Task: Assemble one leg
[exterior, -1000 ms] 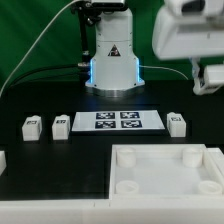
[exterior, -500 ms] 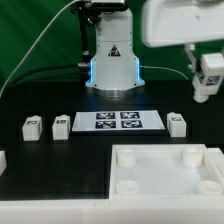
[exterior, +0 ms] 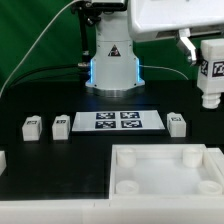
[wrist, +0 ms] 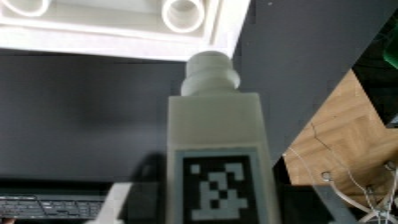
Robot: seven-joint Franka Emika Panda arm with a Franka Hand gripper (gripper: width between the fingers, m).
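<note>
**One leg held aloft, free air on every side**

The gripper point(exterior: 205, 62) is pinched on the leg point(exterior: 211, 78), high at the exterior view's right and close to that picture's edge. The leg hangs upright with its round stud downward and its tag toward the camera. Nothing touches it but the gripper.

In the wrist view the leg point(wrist: 217, 140) fills the centre. It is a square-sided block of smooth white plastic with a narrower rounded stud at the far end and a black-and-white tag on the near face. The leg hides most of the finger pads, so the contact faces cannot be told exactly.

Open air separates the stud from the matte black table point(exterior: 30, 100) below. The nearest of the three loose legs point(exterior: 177, 123) stands under it, slightly toward the exterior view's left. The other two point(exterior: 32, 125) point(exterior: 61, 125) stand well apart at the left.

The flat marker board point(exterior: 119, 121) lies between these groups, in front of the robot base point(exterior: 113, 60), which has a blue-lit ring.

The panel point(exterior: 165, 170) occupies the near right of the table. It is white, with a raised rim and round corner sockets. In the wrist view the panel point(wrist: 107, 30) lies beyond the stud's tip, with two sockets visible.
</note>
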